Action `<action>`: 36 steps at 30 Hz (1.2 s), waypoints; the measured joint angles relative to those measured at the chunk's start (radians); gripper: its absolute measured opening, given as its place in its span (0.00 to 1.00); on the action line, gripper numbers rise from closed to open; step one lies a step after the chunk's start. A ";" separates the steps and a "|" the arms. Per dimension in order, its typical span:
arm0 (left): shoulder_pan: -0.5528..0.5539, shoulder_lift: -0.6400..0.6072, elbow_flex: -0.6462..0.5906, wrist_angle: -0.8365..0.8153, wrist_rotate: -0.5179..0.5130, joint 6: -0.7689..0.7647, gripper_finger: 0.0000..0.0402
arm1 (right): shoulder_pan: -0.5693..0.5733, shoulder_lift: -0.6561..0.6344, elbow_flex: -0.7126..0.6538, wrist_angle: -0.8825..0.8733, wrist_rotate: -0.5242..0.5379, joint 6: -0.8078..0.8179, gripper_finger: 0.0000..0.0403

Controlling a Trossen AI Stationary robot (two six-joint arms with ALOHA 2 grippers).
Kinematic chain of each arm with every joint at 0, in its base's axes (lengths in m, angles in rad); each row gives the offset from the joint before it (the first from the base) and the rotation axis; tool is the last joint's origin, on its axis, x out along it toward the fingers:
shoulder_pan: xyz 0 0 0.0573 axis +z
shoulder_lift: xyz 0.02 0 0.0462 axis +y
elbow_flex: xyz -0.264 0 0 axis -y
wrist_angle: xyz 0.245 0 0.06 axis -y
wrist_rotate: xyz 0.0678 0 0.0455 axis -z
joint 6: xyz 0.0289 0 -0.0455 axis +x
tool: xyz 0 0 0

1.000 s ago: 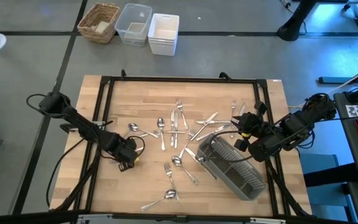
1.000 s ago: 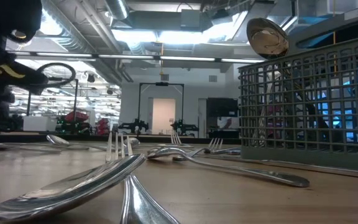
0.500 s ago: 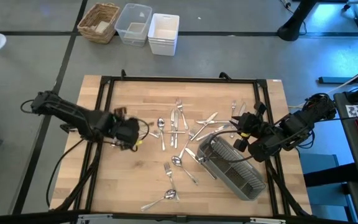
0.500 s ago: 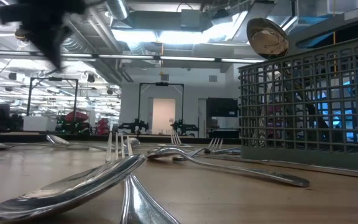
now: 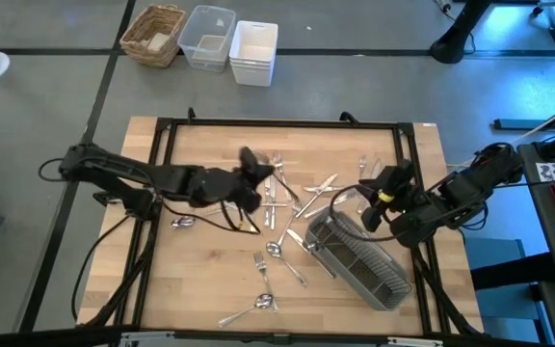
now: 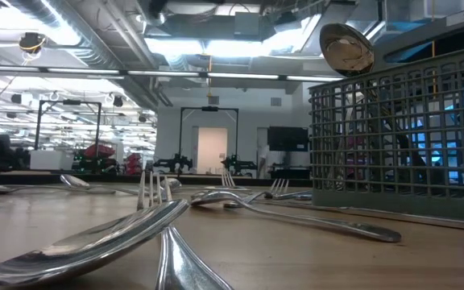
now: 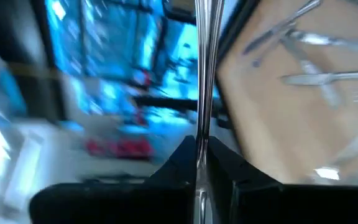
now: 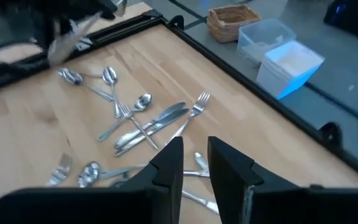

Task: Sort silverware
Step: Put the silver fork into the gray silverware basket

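Note:
Silverware (image 5: pixel 273 198) lies scattered over the middle of the wooden table: forks, spoons and knives, seen close up in the low view (image 6: pixel 167 217). A grey slatted caddy (image 5: pixel 359 255) stands at the near right, and a spoon's bowl (image 6: pixel 346 48) sticks up out of it. My left gripper (image 5: pixel 258 178), blurred, hangs above the middle of the scatter, shut on one slim piece of silverware (image 7: pixel 205 62). My right gripper (image 5: pixel 379 188) hovers above the caddy's far end, its fingers (image 8: pixel 169 163) slightly apart with nothing between them. My left gripper pinches a slim metal handle (image 7: pixel 199 134) between its two fingers. The piece sticks straight out beyond the fingertips, lifted clear of the table. Which kind of piece it is, and which end is held, does not show.
A black frame (image 5: pixel 277 123) runs around the tabletop. Beyond the far edge, on the floor, stand a wicker basket (image 5: pixel 154 35), a clear tub (image 5: pixel 207 37) and a white bin (image 5: pixel 253 52). Some spoons lie at the left.
My left gripper has risen from the table's near left part and swung toward the right and far side, over the middle of the scatter, rolling about its own axis as it went. It stays shut on the slim piece.

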 joint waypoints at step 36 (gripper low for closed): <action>0.024 0.387 0.000 0.614 0.235 0.918 0.03 | 0.000 -0.015 0.000 0.020 -0.021 0.001 0.19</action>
